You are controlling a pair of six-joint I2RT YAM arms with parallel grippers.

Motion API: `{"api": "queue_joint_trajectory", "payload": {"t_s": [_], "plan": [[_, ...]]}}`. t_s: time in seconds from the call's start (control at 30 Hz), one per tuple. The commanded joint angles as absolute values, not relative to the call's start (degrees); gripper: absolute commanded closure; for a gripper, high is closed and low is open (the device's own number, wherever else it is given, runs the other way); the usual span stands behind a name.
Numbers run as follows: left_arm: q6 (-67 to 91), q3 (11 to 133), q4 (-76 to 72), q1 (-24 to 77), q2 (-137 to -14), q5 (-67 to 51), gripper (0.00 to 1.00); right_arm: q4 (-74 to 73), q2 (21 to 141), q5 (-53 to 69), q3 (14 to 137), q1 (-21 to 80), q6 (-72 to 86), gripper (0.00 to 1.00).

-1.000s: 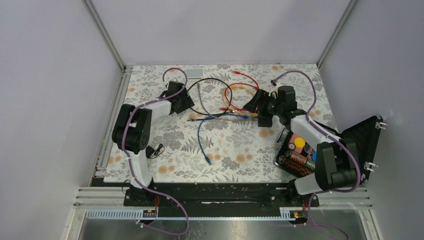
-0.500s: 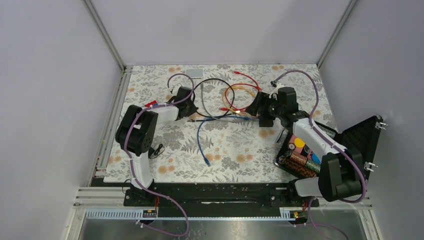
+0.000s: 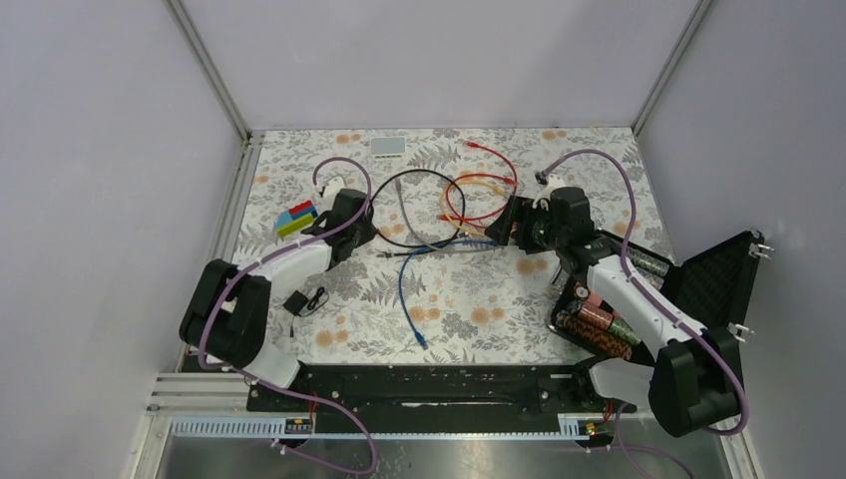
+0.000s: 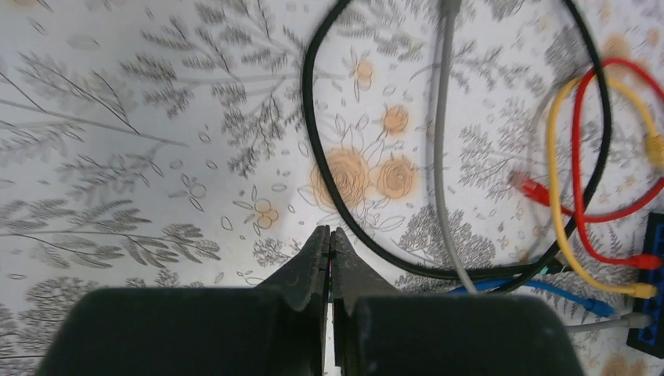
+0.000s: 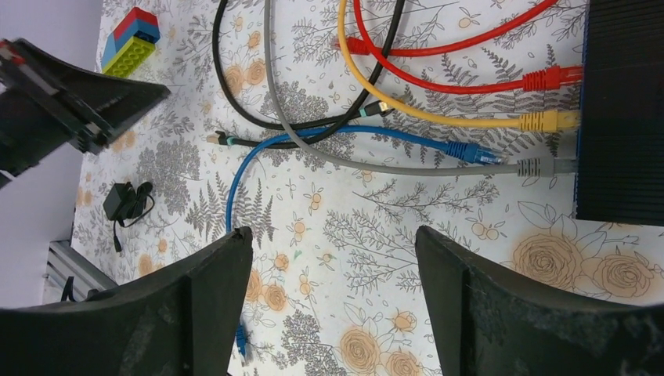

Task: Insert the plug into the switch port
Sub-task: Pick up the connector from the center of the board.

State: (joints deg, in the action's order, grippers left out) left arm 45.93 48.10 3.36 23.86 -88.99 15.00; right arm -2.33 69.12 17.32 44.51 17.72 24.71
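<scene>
The switch, a flat black box (image 5: 622, 110) with a blue-edged port side (image 5: 580, 157), lies at the right of the right wrist view. Red (image 5: 552, 78), yellow (image 5: 548, 121) and grey (image 5: 540, 166) plugs sit in its ports. A blue plug (image 5: 472, 152) lies on the mat just short of that side, not inserted. My right gripper (image 5: 333, 235) hangs open and empty above the mat beside the box; in the top view the right gripper (image 3: 519, 226) covers most of it. My left gripper (image 4: 329, 232) is shut with nothing in it, left of the black cable loop (image 4: 313, 157).
Loose black, red, yellow and blue cables (image 3: 439, 215) tangle mid-table. A coloured block stack (image 3: 295, 219) sits by the left arm, with a small black adapter (image 3: 304, 299) nearer the front. At the back lies a white box (image 3: 388, 146). An open black case with large patterned cylinders is at the right.
My left gripper has shut and its arm has swung back to the left and nearer, uncovering the coloured blocks. My right gripper has shifted slightly and narrowed a little.
</scene>
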Motion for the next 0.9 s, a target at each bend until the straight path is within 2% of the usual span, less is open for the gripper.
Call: {"api": "queue_joint_trajectory", "payload": {"t_s": [0.0,0.13,0.17,0.2,0.23,0.27,0.53,0.63,0.87], "plan": [[40.9,47.7,3.4,23.8,-83.9,22.4,1.0,-1.9,65.9,15.2,43.4,18.8,25.5,0.17],[38.1,46.0,1.5,23.9,-80.8,21.0,1.0,-1.3,65.3,13.6,41.9,19.2,25.2,0.16],[35.5,45.3,-0.6,24.2,-80.7,17.4,1.0,-1.6,65.6,12.0,41.9,19.1,25.3,0.08],[33.4,45.0,-2.4,24.8,-80.8,14.1,0.92,-2.4,66.2,10.3,42.0,19.2,25.7,0.02],[32.2,45.4,-2.8,25.8,-81.1,12.6,0.81,-3.6,67.0,9.1,42.6,19.2,25.8,0.01],[30.7,46.2,-2.4,27.0,-81.7,11.5,0.76,-5.7,68.0,8.3,43.5,19.2,25.0,0.01],[23.7,55.7,0.5,35.3,-89.5,4.4,0.53,-18.4,80.3,-0.4,57.5,18.3,11.1,0.01],[24.7,57.4,-1.6,35.7,-93.1,1.5,0.51,-20.4,84.2,0.6,61.0,16.8,8.9,0.08],[26.2,61.7,-2.1,36.5,-102.8,-5.0,0.52,-21.0,90.3,7.2,64.6,15.3,9.0,0.32]]}}
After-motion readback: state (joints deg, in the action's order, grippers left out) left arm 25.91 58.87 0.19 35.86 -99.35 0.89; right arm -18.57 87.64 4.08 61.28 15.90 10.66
